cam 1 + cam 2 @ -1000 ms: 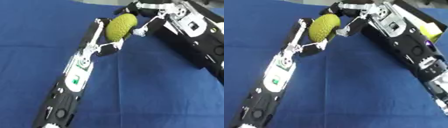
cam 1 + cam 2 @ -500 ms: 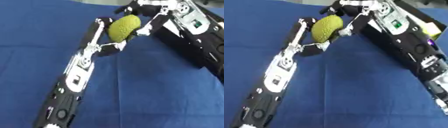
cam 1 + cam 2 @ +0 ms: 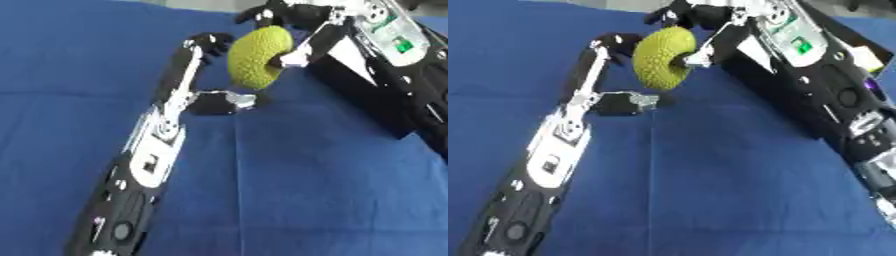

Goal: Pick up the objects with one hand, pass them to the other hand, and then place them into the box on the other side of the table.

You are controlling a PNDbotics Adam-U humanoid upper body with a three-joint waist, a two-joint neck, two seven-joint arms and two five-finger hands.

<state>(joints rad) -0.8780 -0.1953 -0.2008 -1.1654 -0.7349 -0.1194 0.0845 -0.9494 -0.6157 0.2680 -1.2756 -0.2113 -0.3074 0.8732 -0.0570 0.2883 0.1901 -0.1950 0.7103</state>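
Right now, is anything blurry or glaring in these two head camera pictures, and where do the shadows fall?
Left eye view: the bumpy yellow-green ball and both hands are soft-edged, and the white plate on the right hand looks washed out. Right eye view: same softness; even light on the blue cloth, with only a faint shadow beside the left hand.

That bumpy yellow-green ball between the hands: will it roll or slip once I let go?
The ball looks round, so it would probably roll on the flat blue cloth if dropped. Its knobbly skin likely helps fingers catch, so slipping seems less of a risk. The right hand curls round it; the left hand sits open alongside.
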